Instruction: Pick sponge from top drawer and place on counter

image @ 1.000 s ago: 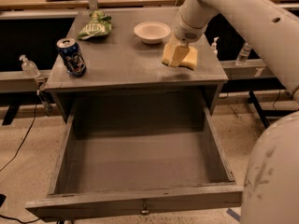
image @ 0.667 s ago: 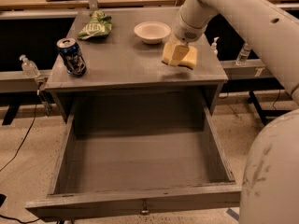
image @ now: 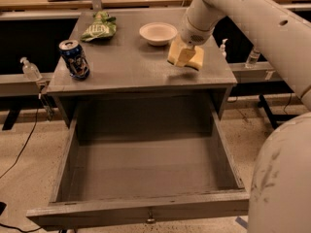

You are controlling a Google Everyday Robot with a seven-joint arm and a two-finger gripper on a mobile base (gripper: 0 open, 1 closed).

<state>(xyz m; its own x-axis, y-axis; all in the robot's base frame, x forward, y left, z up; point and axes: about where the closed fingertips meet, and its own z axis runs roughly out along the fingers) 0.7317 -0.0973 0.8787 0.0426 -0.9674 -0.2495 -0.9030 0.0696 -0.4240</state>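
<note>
The pale yellow sponge (image: 196, 59) is at the right side of the grey counter (image: 131, 67), just in front of the white bowl, low over the counter top or touching it. My gripper (image: 184, 52) comes down from the upper right on the white arm and is opening to let go of the sponge. The top drawer (image: 146, 208) is pulled fully out below the counter. Its inside shows nothing in it, and its small metal knob (image: 150, 220) is on the front panel.
On the counter stand a white bowl (image: 158, 33) at the back, a green snack bag (image: 99, 27) at the back left and a blue drink can (image: 74, 58) at the left. Light wooden benches run behind. My white base (image: 282, 178) is at the lower right.
</note>
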